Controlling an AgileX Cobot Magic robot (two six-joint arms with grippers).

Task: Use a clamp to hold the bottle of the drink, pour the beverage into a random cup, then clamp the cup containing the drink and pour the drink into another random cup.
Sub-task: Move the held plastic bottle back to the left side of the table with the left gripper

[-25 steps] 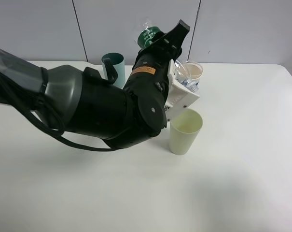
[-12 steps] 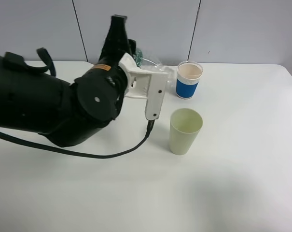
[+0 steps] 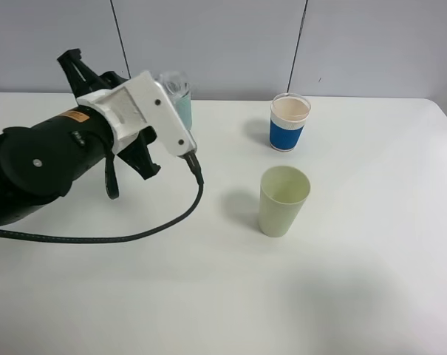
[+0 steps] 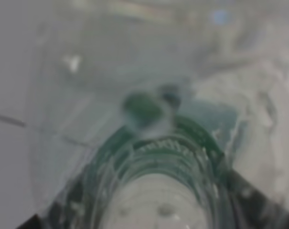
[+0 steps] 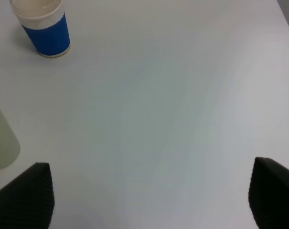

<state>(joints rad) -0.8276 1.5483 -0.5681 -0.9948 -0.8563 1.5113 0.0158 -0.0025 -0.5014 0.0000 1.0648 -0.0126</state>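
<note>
Exterior high: white table (image 3: 371, 281) takes up most of the frame. Left arm (image 3: 38, 166), bulky and black, reaches in from the left edge, with its wrist near the back-left of the table. A white bracket (image 3: 134, 111) sits on top of the wrist. A black cable (image 3: 120, 238) runs from the bracket's end, loops down over the table and goes back under the arm.

Bottle (image 3: 171, 80): only a clear piece shows past the far end of the bracket, in front of the teal cup (image 3: 183, 111). The left wrist view is filled with it, blurred, with the green label band visible and a dark finger on either side. So the left gripper (image 4: 151, 214) is clamped on the bottle. Can't tell whether its base touches the table.

Tumbler (image 3: 284, 201): pale yellow-green, upright at mid-table, well apart from the arm, nothing touching it. Can't tell whether it holds anything.

Teal cup: at the back, upright, partly hidden by the bracket and the bottle.

Blue-banded cup (image 3: 289, 122): upright, behind the tumbler toward the back edge, apart from it.

Right gripper (image 5: 154, 200): in the right wrist view its two black fingertips stand wide apart over bare table, gripping nothing. The blue-banded cup and a sliver of the tumbler lie ahead of it.
</note>
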